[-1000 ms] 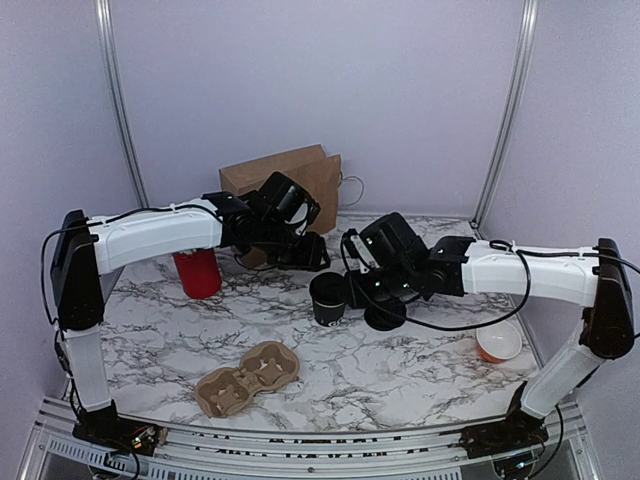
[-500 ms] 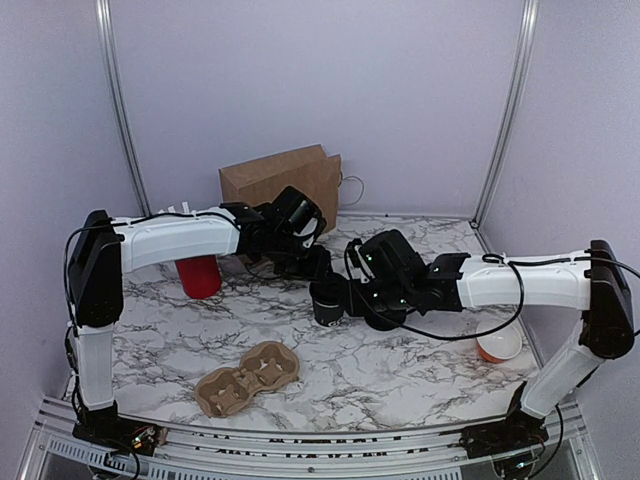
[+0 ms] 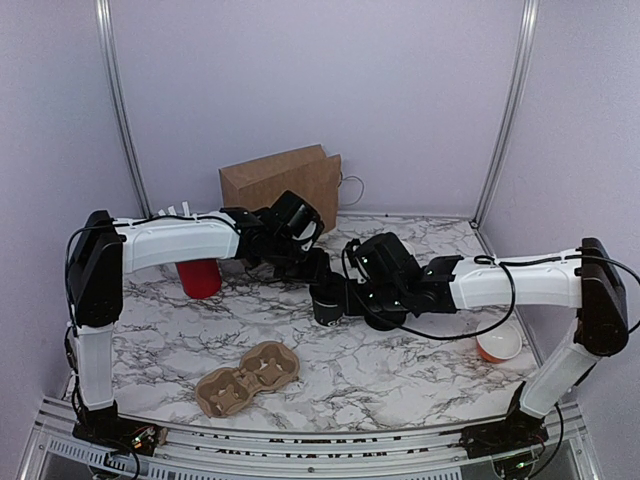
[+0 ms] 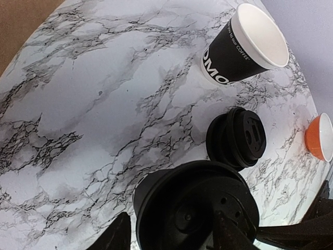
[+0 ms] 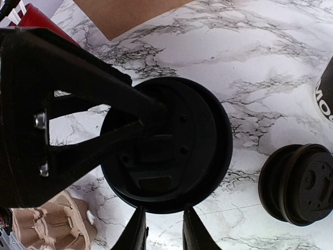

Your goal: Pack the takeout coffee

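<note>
The takeout coffee sits central — left hand across its lid, right hand at its near rim, spare lid beside it.

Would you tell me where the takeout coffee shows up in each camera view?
Top external: takeout coffee at picture centre.
Left wrist: bottom centre, lid up.
Right wrist: fills the middle.
Shared landmark: brown paper bag, upper centre; top-left corner; top edge.

Top camera looks from 6 toward 12 o'clock over the counter; both wrist cameras, close overhead, share the cup.
</note>
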Available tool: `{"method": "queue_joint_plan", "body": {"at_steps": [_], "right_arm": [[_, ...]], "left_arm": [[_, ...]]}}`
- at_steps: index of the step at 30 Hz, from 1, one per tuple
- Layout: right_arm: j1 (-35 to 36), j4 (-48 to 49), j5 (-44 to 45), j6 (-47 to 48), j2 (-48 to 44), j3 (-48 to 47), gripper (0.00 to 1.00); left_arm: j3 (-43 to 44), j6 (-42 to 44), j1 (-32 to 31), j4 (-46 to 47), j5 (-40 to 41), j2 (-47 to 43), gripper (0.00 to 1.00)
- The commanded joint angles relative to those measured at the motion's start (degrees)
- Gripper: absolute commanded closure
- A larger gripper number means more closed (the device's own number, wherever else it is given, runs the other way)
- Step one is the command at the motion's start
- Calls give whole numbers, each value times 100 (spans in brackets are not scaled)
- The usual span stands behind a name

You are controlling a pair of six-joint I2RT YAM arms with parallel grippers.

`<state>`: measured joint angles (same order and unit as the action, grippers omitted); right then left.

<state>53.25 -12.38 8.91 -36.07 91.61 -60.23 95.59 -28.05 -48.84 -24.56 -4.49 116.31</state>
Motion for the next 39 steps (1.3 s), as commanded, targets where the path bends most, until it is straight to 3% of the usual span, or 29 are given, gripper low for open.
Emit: {"method": "queue_joint_plan", "body": {"at_steps": [1,11,24,39], "right_arm": [[-90,178,77,-105,80,15,76],[-255,415,-13,-177,145,136,76],[-238,-41,22,-145,525,283,77],[-629,30,-395,-164,-98,341,76]], "left_arm": [[-174,-46,20,-72,-20,-134,47],[-388,-97,11,-27,6,-201,48],[-434,-107,-3,15,2,-150,48],[-21,-259,3,13,-78,-568,47]]}}
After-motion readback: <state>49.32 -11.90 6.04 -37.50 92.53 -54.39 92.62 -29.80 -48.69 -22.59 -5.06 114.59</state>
